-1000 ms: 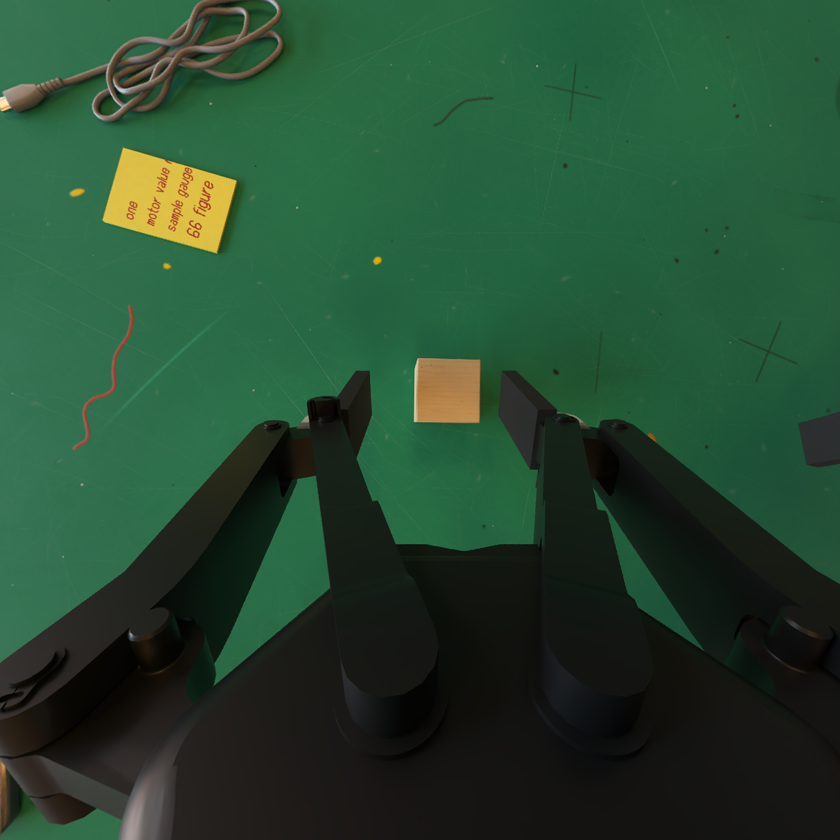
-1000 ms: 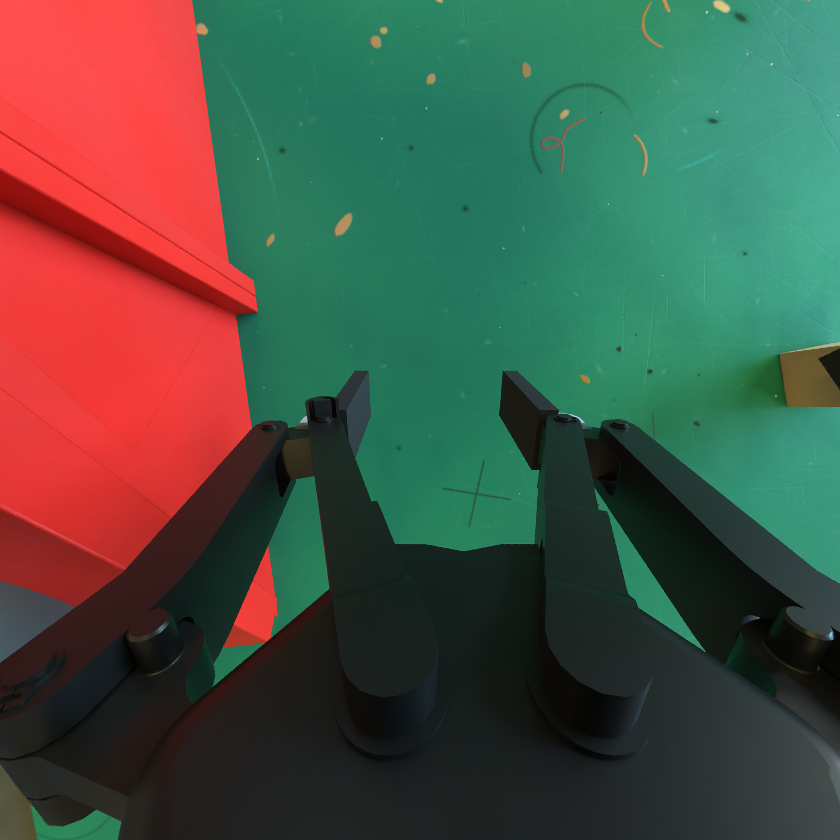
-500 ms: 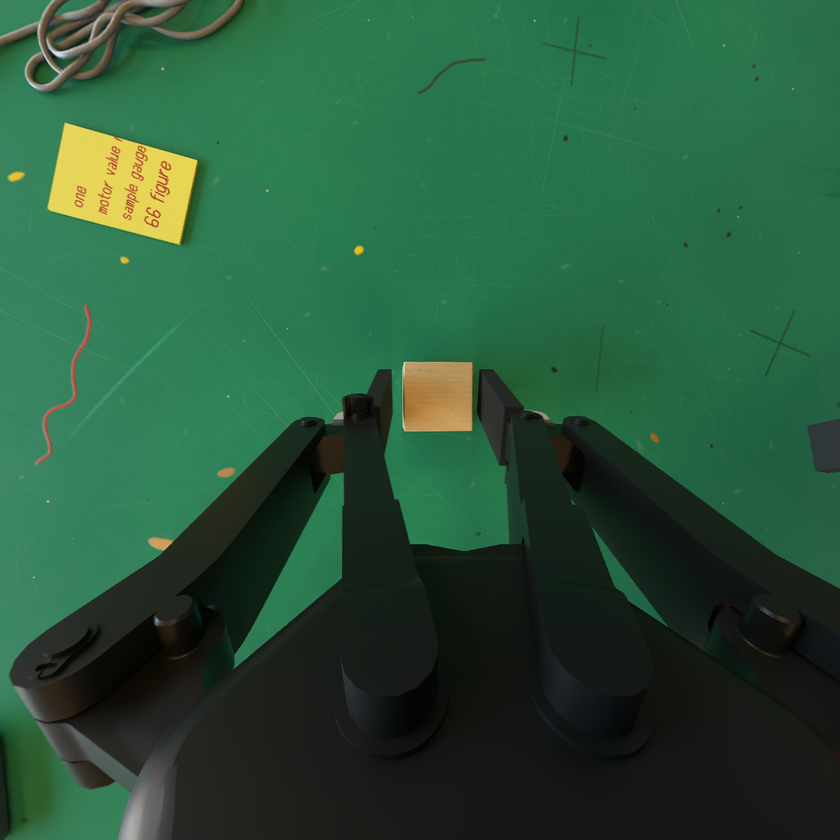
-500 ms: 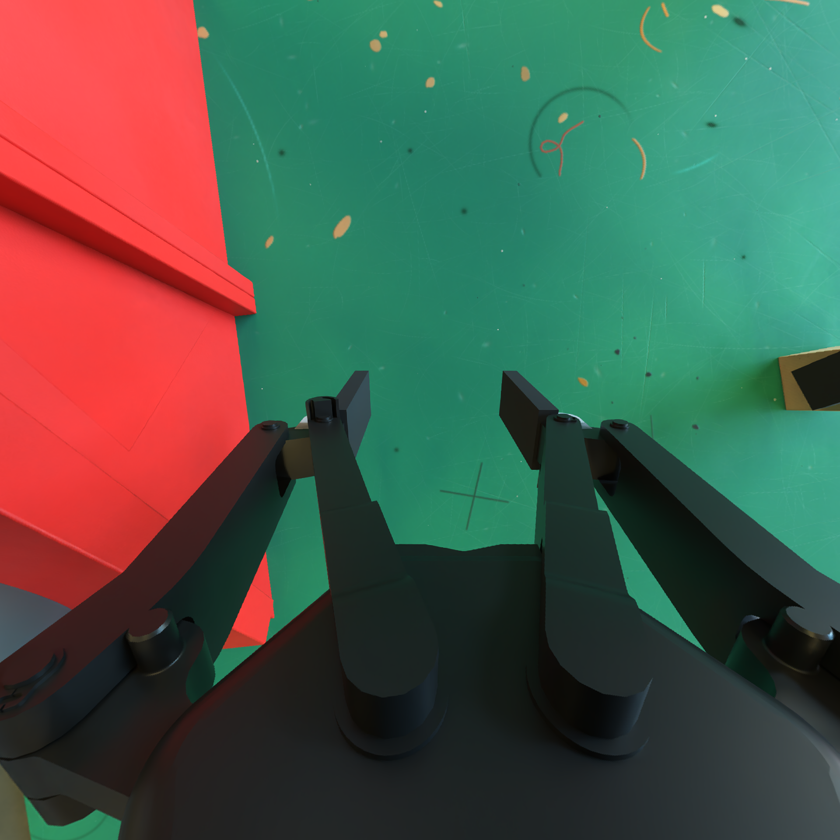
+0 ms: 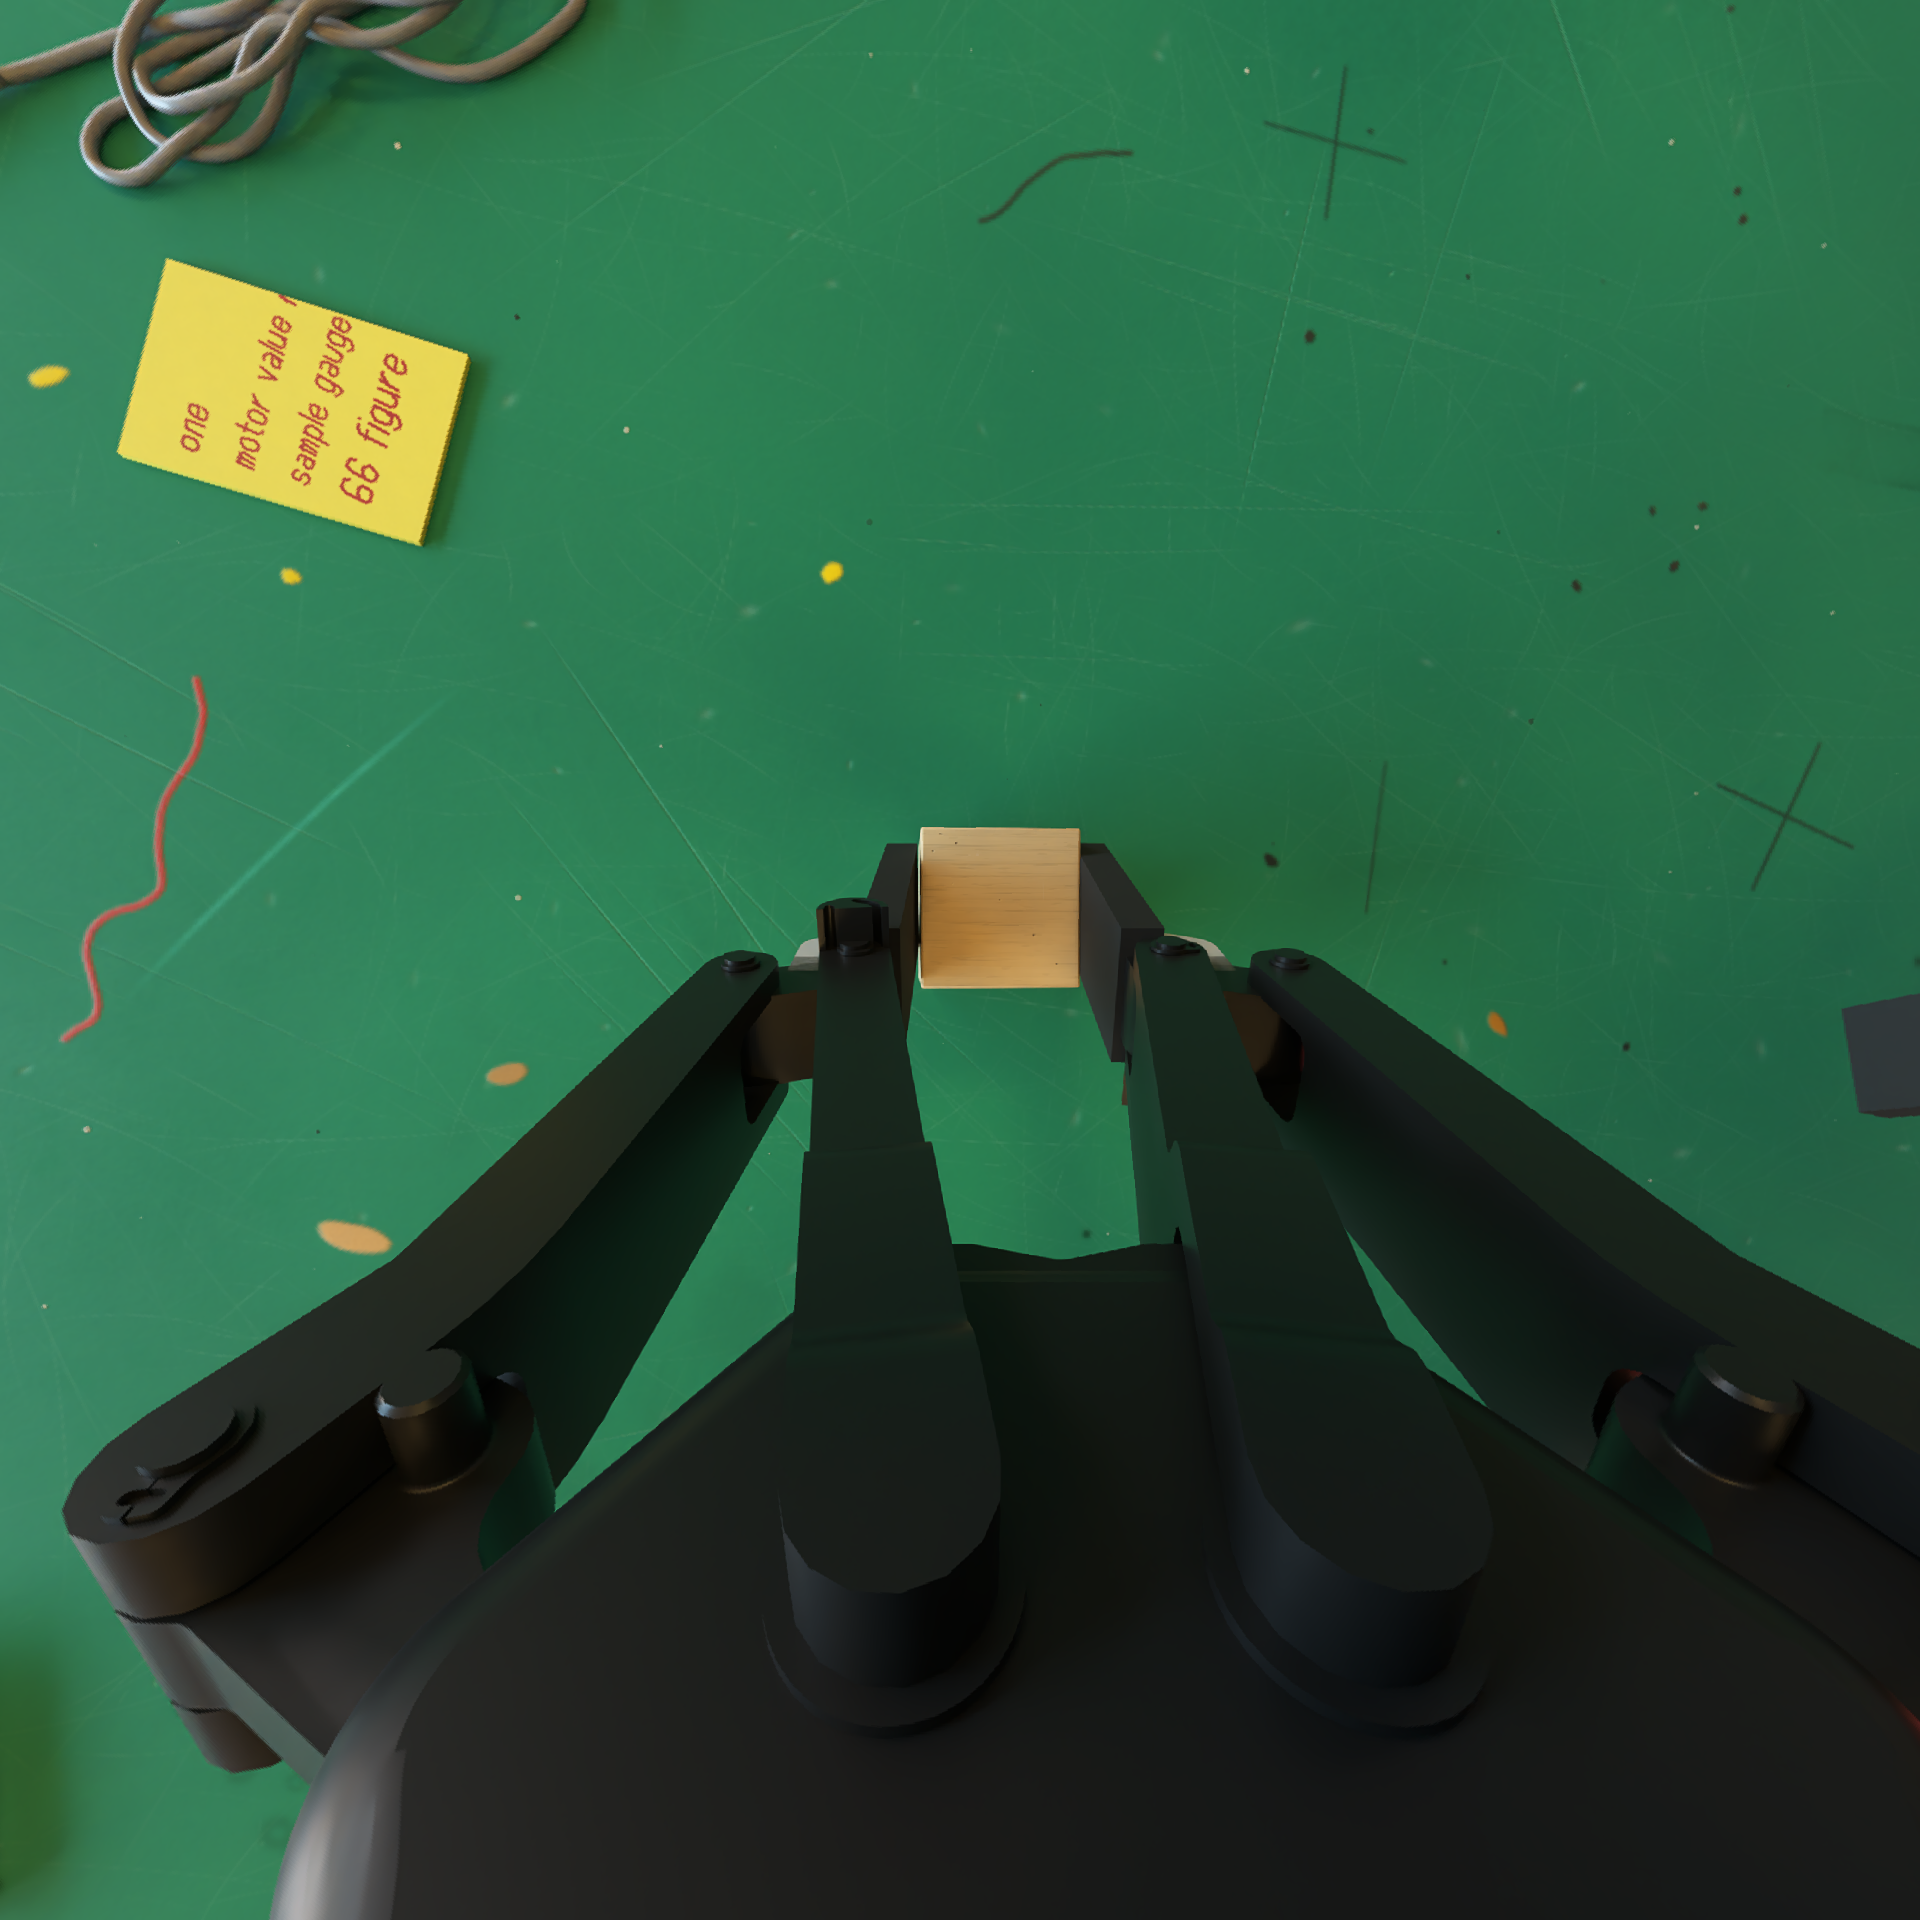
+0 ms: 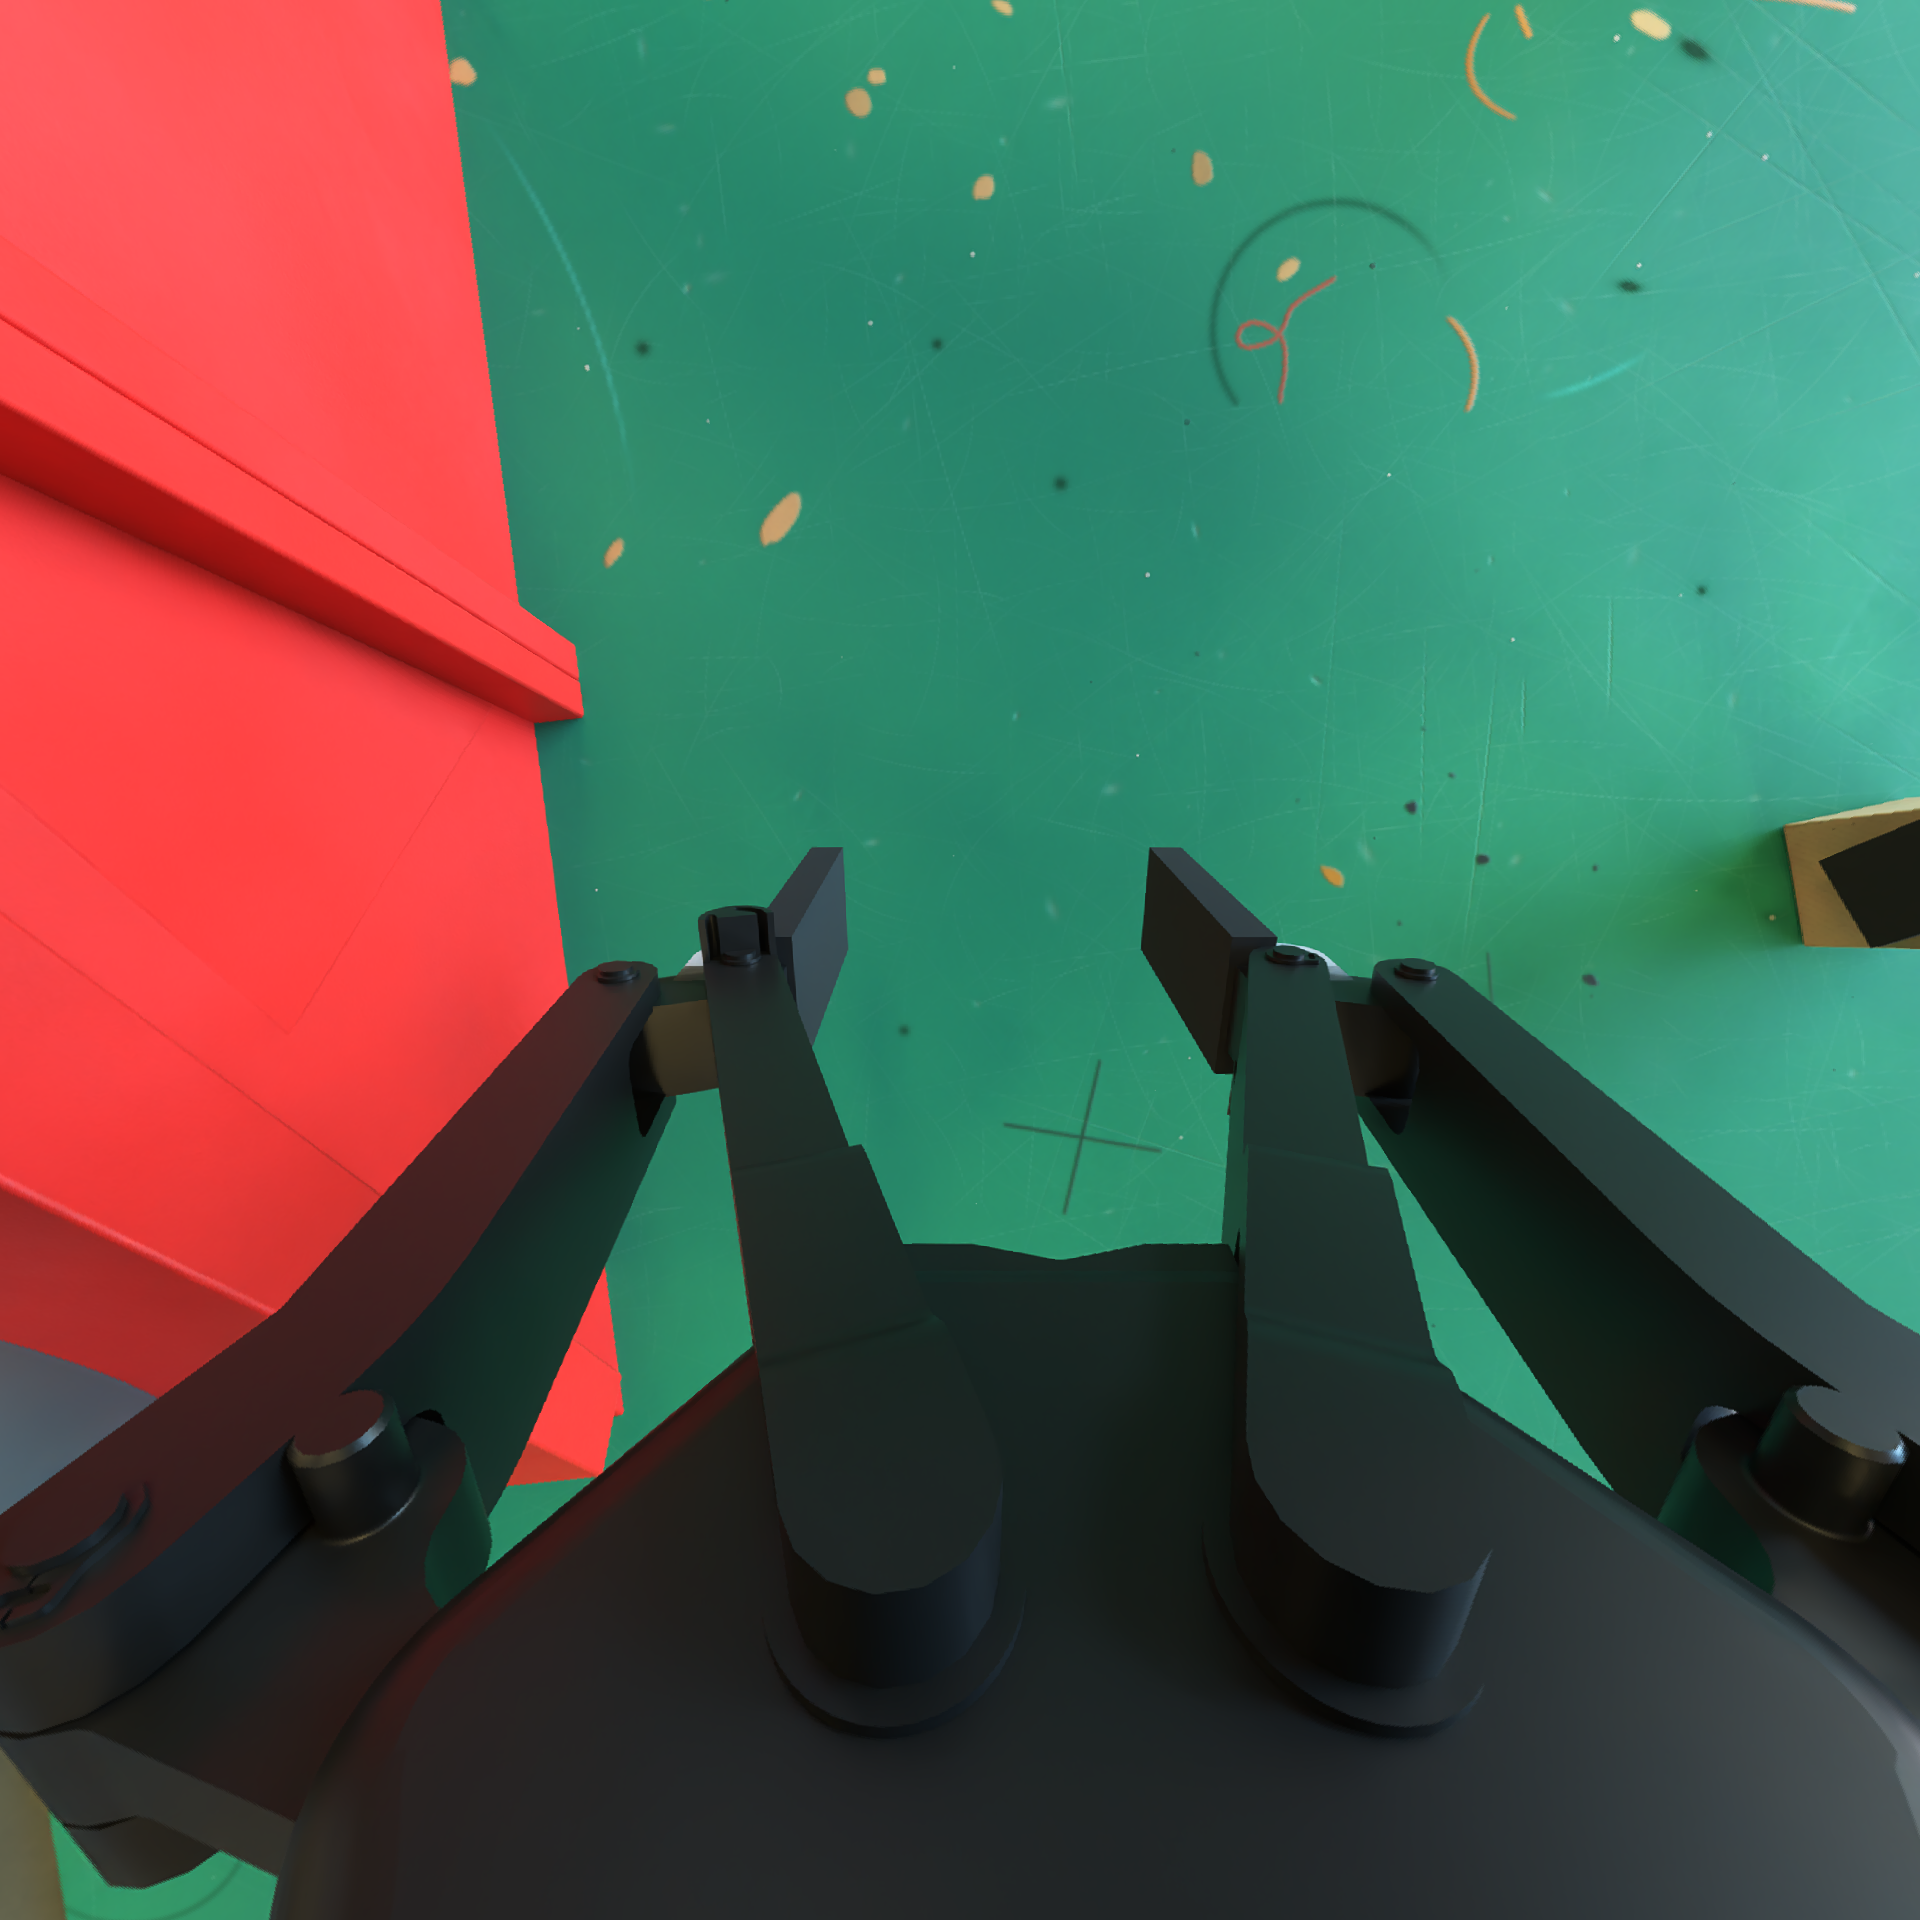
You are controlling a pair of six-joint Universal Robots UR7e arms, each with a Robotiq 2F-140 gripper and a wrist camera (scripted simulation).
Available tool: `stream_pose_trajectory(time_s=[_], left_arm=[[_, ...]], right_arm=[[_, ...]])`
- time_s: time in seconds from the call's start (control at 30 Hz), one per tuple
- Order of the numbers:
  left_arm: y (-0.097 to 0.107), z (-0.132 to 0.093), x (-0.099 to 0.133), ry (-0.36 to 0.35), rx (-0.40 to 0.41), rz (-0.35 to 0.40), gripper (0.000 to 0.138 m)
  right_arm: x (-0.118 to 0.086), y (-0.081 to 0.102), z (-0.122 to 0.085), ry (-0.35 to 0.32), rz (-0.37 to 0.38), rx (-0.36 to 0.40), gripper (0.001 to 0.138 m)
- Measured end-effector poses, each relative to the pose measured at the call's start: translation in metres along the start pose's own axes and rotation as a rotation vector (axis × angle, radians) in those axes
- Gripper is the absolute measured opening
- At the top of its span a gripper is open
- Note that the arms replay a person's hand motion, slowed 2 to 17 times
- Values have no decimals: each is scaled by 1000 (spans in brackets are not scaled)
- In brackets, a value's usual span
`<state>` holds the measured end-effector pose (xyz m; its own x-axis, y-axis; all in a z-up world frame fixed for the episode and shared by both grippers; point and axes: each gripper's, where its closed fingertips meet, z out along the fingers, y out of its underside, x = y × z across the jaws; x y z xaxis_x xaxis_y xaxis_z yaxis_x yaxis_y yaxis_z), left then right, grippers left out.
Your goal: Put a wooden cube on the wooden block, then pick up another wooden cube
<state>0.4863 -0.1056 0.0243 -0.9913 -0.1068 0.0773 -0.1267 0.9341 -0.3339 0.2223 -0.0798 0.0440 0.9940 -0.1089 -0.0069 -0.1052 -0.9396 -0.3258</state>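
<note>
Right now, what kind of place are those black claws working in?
Probably a workshop bench. The green table is scratched, spotted and pen-marked. On it lie a tangled grey cable and a yellow card, with a big red box nearby. The left gripper pinches a wooden cube.

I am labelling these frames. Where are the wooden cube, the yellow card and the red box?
wooden cube (image 5: 998,906): left wrist view, centre of its facing side.
yellow card (image 5: 294,401): left wrist view, middle of its top face.
red box (image 6: 239,665): right wrist view, its broad side.
</note>
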Motion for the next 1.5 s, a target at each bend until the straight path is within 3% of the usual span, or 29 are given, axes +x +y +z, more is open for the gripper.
stream_pose_trajectory(time_s=[0.37, 0.67, 0.9, 1.1, 1.3, 1.5], left_arm=[[0, -13, -2, -17, 0, -62, 40], [-3, -52, -7, -53, 60, -163, 40], [1, -103, -14, -114, 138, -251, 40], [20, -156, -24, -199, 202, -342, 40], [52, -215, -35, -295, 282, -448, 40], [101, -269, -43, -396, 343, -573, 40]], right_arm=[[0, -2, 0, 2, -2, 1, 76], [0, -4, 1, 1, -7, -1, 76], [-1, -6, 2, -3, -11, -3, 76], [-2, -7, 3, -5, -16, -5, 76], [-3, -9, 3, -5, -22, -4, 76], [-5, -11, 4, -6, -30, -4, 76]])
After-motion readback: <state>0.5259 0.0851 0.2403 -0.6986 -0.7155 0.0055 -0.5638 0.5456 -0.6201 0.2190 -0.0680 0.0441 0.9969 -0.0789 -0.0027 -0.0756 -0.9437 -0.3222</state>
